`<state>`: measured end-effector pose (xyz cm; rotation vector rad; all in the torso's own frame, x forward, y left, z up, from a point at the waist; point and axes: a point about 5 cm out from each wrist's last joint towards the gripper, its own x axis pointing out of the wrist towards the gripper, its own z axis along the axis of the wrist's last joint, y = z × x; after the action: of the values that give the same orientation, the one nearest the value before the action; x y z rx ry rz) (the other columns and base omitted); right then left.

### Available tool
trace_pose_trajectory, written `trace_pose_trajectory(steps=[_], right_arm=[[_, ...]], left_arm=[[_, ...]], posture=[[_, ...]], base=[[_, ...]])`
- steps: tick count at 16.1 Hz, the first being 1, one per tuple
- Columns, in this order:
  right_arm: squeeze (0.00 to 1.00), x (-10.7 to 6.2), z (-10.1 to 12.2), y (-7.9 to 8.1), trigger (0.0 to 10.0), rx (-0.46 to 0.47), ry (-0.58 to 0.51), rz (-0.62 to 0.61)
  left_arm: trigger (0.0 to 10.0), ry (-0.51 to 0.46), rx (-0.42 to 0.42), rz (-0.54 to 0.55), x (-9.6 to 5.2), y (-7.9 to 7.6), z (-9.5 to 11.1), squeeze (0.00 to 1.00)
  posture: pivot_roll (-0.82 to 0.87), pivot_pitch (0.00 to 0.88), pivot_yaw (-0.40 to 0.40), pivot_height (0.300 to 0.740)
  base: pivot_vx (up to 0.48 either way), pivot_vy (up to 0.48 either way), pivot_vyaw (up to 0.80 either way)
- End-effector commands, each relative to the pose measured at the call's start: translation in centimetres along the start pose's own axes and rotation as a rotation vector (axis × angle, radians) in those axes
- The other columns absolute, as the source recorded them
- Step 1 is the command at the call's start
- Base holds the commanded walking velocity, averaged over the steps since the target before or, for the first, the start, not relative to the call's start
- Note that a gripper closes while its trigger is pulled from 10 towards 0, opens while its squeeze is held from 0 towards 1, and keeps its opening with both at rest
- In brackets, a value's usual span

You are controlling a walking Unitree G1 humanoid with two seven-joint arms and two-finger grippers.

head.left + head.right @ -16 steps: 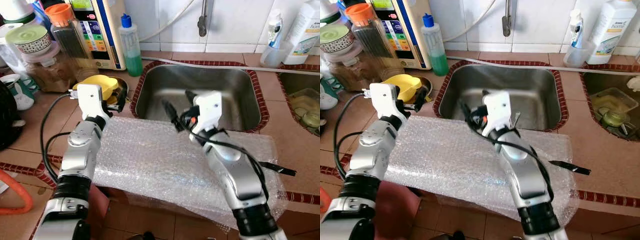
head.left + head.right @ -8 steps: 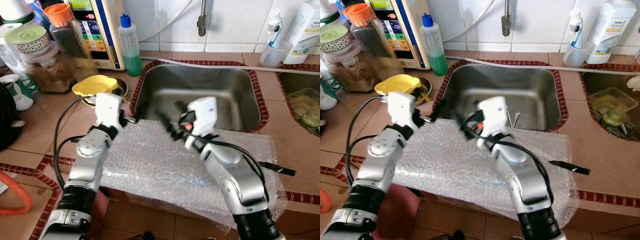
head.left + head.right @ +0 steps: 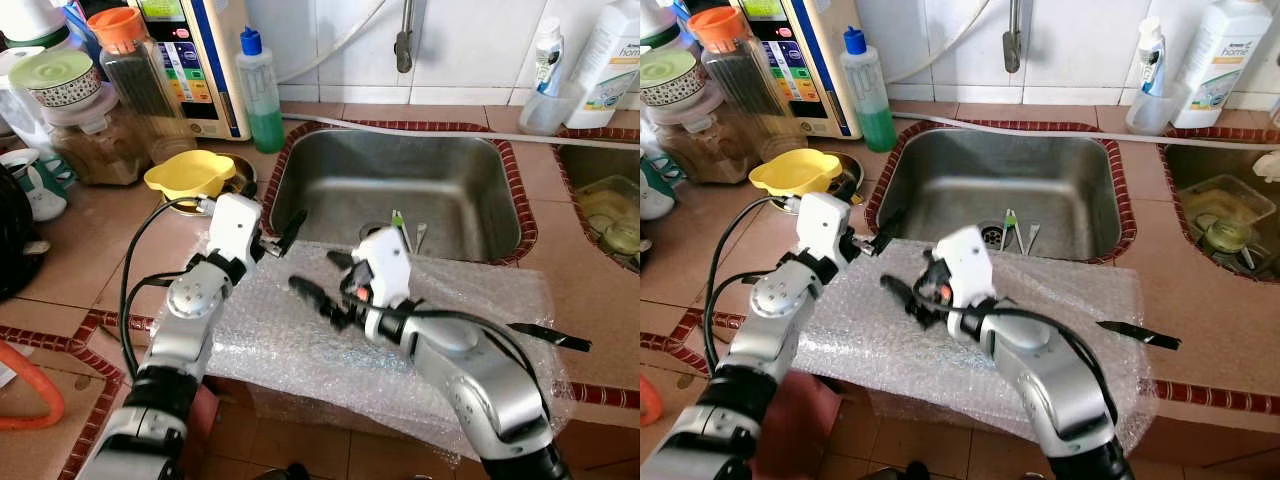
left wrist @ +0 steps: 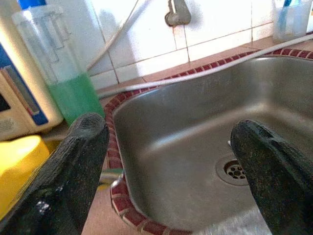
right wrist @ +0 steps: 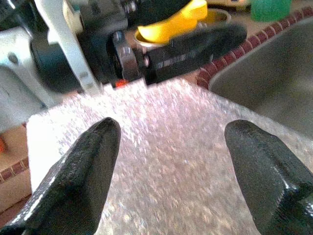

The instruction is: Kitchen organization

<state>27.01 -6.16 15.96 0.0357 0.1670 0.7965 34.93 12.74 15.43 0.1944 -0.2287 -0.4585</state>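
Observation:
A sheet of bubble wrap (image 3: pixel 300 345) lies across the counter in front of the steel sink (image 3: pixel 420 175). My left gripper (image 3: pixel 281 236) hovers open over the sheet's far left corner, by the sink's rim, with nothing between its fingers (image 4: pixel 78 176). My right gripper (image 3: pixel 322 280) hangs open just above the middle of the sheet, pointing left toward the left gripper. The right wrist view shows the bubble wrap (image 5: pixel 166 142) between its fingers (image 5: pixel 78 176) and the left gripper's finger (image 5: pixel 195 41) beyond. A black knife (image 3: pixel 548 336) lies on the sheet's right end.
A yellow funnel (image 3: pixel 190 172) sits on a small bowl left of the sink. Behind it stand a green soap bottle (image 3: pixel 260 95), jars (image 3: pixel 130 70) and a water dispenser (image 3: pixel 195 60). A few utensils (image 3: pixel 402 224) lie in the sink. A second basin (image 3: pixel 610 215) holds dishes at right.
My left gripper swung right from the yellow funnel to the sheet's corner by the sink. My right gripper came down and left from over the sink to above the bubble wrap.

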Motion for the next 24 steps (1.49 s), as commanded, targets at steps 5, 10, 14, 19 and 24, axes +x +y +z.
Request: trace_pose_trajectory(steps=[5, 10, 14, 19, 24], right_arm=[[0.0, -2.7, 1.1, -2.5, 10.0, -0.05, -0.077, -0.207], [0.0, -4.2, 0.9, -2.7, 10.0, -0.056, -0.08, -0.202], [0.0, -3.6, 2.0, -1.8, 10.0, -0.053, -0.131, -0.166], [0.0, -3.2, 2.4, -1.6, 10.0, -0.053, -0.145, -0.154], [0.0, -3.0, 2.6, -1.7, 10.0, -0.054, -0.154, -0.149]], left_arm=[[10.0, 0.024, 0.031, 0.044, 0.3, 1.1, -0.6, 0.0], [10.0, 0.057, 0.029, 0.045, 0.4, 1.7, -1.4, 0.0], [7.7, 0.086, 0.048, 0.082, 0.9, 2.5, -1.6, 0.0], [0.0, 0.134, 0.048, 0.167, 0.7, 4.1, -2.1, 0.0], [0.0, 0.146, 0.054, 0.17, 0.4, 4.6, -2.3, 0.0]], posture=[[-0.28, 0.127, 0.131, 0.74], [-0.3, 0.135, 0.134, 0.74], [-0.31, 0.136, 0.128, 0.74], [-0.31, 0.137, 0.128, 0.74], [-0.31, 0.135, 0.125, 0.74]], base=[[0.0, 0.0, 0.0], [0.0, 0.0, 0.0], [0.0, 0.0, 0.0], [0.0, 0.0, 0.0], [0.0, 0.0, 0.0]])
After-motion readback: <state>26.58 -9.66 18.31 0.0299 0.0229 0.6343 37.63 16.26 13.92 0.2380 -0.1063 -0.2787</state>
